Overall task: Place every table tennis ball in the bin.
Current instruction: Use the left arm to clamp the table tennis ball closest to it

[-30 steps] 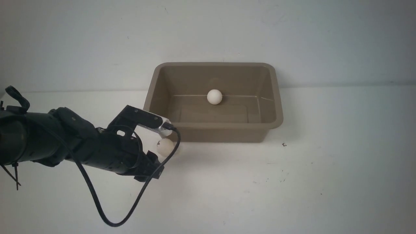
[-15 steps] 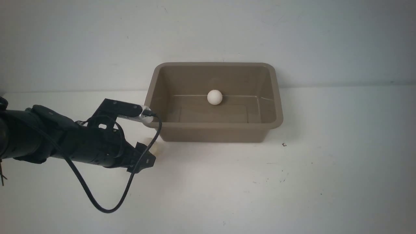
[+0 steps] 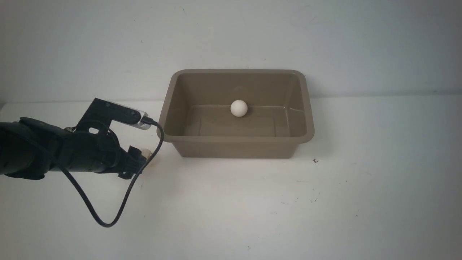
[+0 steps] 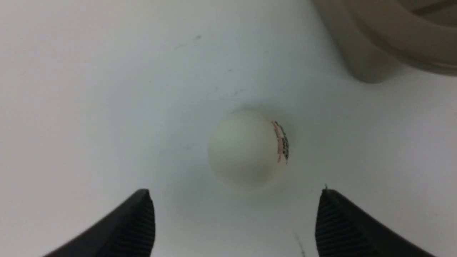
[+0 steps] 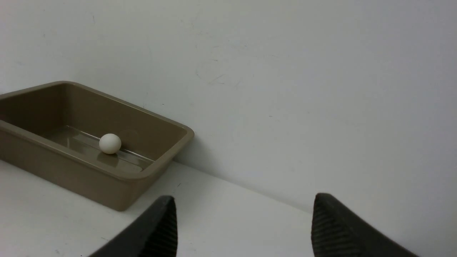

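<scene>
Two fingers of the left gripper (image 4: 237,221) stand wide apart, presumably to straddle the marked ball (image 4: 248,150), which seems to lie loose just ahead. In the front view, the bin (image 3: 234,150) sits at its two o'clock, already holding the plain ball (image 3: 239,108).

One ball (image 3: 239,108) in bin (image 3: 234,139), another (image 4: 249,150) left outside.
</scene>
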`<act>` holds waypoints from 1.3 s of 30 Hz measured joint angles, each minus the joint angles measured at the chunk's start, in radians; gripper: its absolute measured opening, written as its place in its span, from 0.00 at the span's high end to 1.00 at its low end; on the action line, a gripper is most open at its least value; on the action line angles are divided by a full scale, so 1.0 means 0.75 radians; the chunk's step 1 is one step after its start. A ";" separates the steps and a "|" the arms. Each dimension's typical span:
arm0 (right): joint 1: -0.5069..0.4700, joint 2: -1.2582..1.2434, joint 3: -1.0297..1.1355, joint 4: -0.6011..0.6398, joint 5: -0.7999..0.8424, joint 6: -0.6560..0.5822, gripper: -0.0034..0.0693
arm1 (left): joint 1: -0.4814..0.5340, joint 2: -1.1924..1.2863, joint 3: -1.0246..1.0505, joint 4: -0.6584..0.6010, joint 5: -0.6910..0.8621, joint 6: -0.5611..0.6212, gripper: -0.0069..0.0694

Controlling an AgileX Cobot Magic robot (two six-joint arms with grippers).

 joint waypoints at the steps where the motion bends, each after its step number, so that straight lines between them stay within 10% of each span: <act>1: 0.000 0.000 0.000 0.000 0.000 0.000 0.32 | 0.004 0.004 0.000 -0.011 -0.001 0.011 0.20; 28: 0.000 0.000 0.000 0.000 0.027 0.000 0.32 | 0.158 0.361 -0.280 -0.661 0.127 0.592 0.20; 39: 0.000 0.000 0.000 0.000 0.022 0.000 0.32 | 0.158 0.413 -0.318 -0.669 0.154 0.648 0.45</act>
